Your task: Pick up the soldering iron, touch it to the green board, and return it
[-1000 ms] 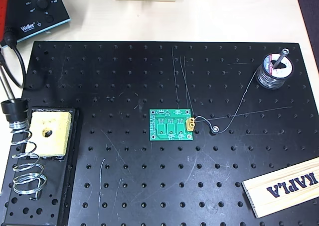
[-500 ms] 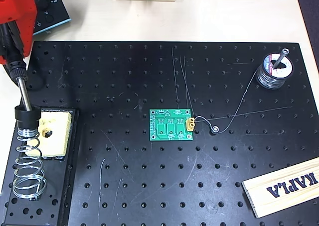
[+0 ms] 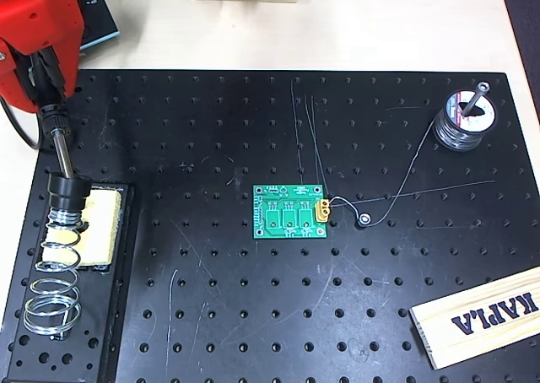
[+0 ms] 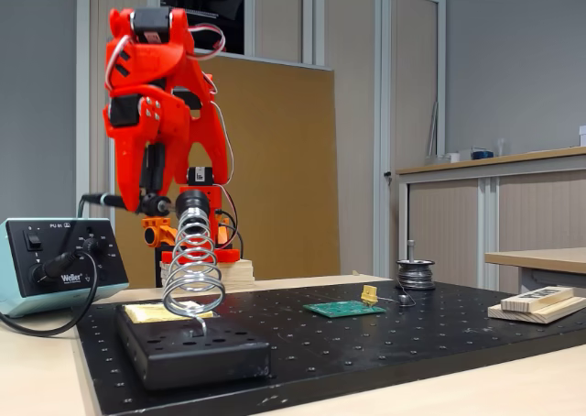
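Red end effector (image 3: 49, 83) grips the soldering iron (image 3: 59, 142), seated in the coil stand (image 3: 52, 269) beside a sponge (image 3: 101, 223).

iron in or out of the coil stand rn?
Partly in: the soldering iron runs from the gripper down into the coil stand's top collar.

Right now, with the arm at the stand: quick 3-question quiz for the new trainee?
1. True or false: the soldering iron lies flat on the green board.
2. In the overhead view, which sits nearest the green board? A) solder spool B) wooden block C) coil stand
3. Fill in: the yellow sponge sits beside the ____ stand.

Key:
1. False. The iron is at the coil stand's mouth, under the red hand.
2. A
3. coil
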{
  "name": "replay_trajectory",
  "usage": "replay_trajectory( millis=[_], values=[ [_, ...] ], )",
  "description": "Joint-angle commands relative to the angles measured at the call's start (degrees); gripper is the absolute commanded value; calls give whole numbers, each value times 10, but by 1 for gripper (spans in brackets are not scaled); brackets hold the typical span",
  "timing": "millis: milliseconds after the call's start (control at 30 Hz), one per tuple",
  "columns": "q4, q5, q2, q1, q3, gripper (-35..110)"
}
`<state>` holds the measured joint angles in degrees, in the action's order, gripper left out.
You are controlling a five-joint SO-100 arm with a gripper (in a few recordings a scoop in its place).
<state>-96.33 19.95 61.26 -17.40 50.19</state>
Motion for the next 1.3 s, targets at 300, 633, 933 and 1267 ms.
replay_trajectory(
  millis=[300,633,933,1267],
  values=[
    [77,-112,70,18,16,0],
    [55,-57,62,48,-69,0],
    [34,-72,32,69,-163,0],
    [51,-191,-59,85,-286,0]
  ],
)
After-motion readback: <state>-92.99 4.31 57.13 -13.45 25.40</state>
